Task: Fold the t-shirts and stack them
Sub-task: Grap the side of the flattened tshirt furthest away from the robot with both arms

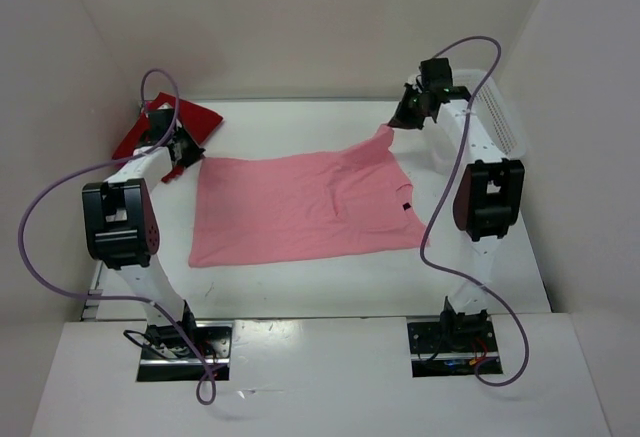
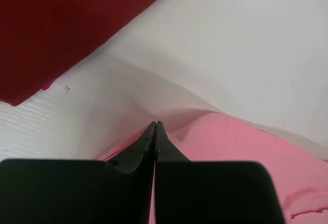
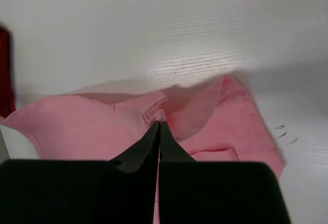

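Light pink cloth t-shirt: spread flat on the white tabletop, left of the white plastic mesh basket. Its long axis runs toward that basket, and the neck end is unclear. Handling, judged: light, limp, drapes; best pinched at corners or hem. Right gripper: jaws closed on the raised corner nearest the basket. Left gripper: jaws closed at the corner farthest from it, grip unconfirmed. Dark red cloth t-shirt: well apart from the basket.

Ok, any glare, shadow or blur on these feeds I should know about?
Top external: glare patch on the near board, otherwise even. Left wrist: soft shadow on the table beside the dark red t-shirt. Right wrist: sheen on the table above the pink t-shirt; nothing badly blurred.
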`<control>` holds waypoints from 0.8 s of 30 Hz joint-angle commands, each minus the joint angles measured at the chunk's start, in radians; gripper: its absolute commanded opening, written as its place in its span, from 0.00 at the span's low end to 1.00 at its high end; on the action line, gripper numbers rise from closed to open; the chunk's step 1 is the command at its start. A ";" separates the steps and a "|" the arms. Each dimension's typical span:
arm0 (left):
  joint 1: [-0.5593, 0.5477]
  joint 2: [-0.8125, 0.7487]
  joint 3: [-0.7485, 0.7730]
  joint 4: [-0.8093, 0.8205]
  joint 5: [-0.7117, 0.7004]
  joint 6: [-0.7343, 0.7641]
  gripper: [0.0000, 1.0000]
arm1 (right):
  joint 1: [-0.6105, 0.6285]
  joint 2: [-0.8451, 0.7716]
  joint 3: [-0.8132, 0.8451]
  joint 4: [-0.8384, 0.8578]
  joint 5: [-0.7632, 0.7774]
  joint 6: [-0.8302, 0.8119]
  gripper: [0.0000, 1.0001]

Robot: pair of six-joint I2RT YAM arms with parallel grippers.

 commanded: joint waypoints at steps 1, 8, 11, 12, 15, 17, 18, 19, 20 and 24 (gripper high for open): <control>0.017 -0.036 -0.009 0.017 0.018 0.019 0.00 | -0.016 -0.021 -0.067 0.077 -0.021 -0.024 0.00; 0.062 -0.158 -0.119 0.008 0.053 0.010 0.00 | -0.025 -0.225 -0.357 0.120 0.065 -0.001 0.00; 0.080 -0.218 -0.184 0.008 0.076 -0.001 0.00 | -0.025 -0.329 -0.509 0.151 0.076 0.022 0.00; 0.092 -0.238 -0.199 0.008 0.087 -0.013 0.00 | -0.025 -0.357 -0.543 0.160 0.088 0.022 0.00; 0.101 -0.282 -0.251 0.008 0.098 -0.022 0.00 | -0.025 -0.446 -0.637 0.160 0.106 0.032 0.00; 0.101 -0.307 -0.285 -0.003 0.107 -0.023 0.00 | -0.025 -0.507 -0.694 0.160 0.106 0.041 0.00; 0.101 -0.328 -0.294 -0.003 0.116 -0.023 0.00 | -0.036 -0.526 -0.714 0.160 0.106 0.041 0.00; 0.111 -0.338 -0.304 -0.014 0.125 -0.033 0.00 | -0.045 -0.544 -0.732 0.160 0.106 0.052 0.00; 0.120 -0.350 -0.316 -0.014 0.137 -0.033 0.00 | -0.045 -0.579 -0.770 0.150 0.106 0.052 0.00; 0.129 -0.404 -0.369 -0.023 0.163 -0.046 0.00 | -0.054 -0.651 -0.860 0.128 0.106 0.072 0.00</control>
